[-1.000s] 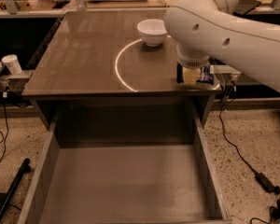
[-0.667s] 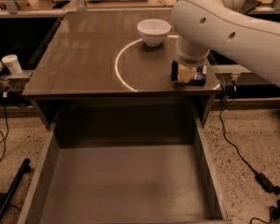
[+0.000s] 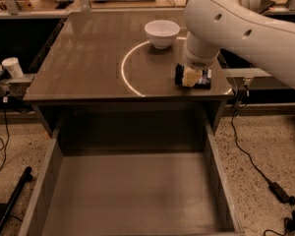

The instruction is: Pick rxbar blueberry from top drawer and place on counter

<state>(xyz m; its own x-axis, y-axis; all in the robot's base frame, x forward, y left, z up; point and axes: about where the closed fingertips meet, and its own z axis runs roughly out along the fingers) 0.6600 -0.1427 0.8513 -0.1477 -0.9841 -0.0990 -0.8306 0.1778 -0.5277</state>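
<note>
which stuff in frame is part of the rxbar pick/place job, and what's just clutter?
Job:
- rxbar blueberry, down on the counter near its front edge
- tool, directly over the bar
- top drawer, open, nothing visible inside
- counter

Lying about:
- white bowl, at the back of the counter
- paper cup, on the ledge off to the side

One high camera, probably head-mounted, looks down over the top drawer (image 3: 132,191) onto the counter (image 3: 88,58). Gripper (image 3: 191,77) sits right of centre.

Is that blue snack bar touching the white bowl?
Apart. The camera view shows bare counter between the rxbar blueberry and the white bowl; the tool is over it.
</note>
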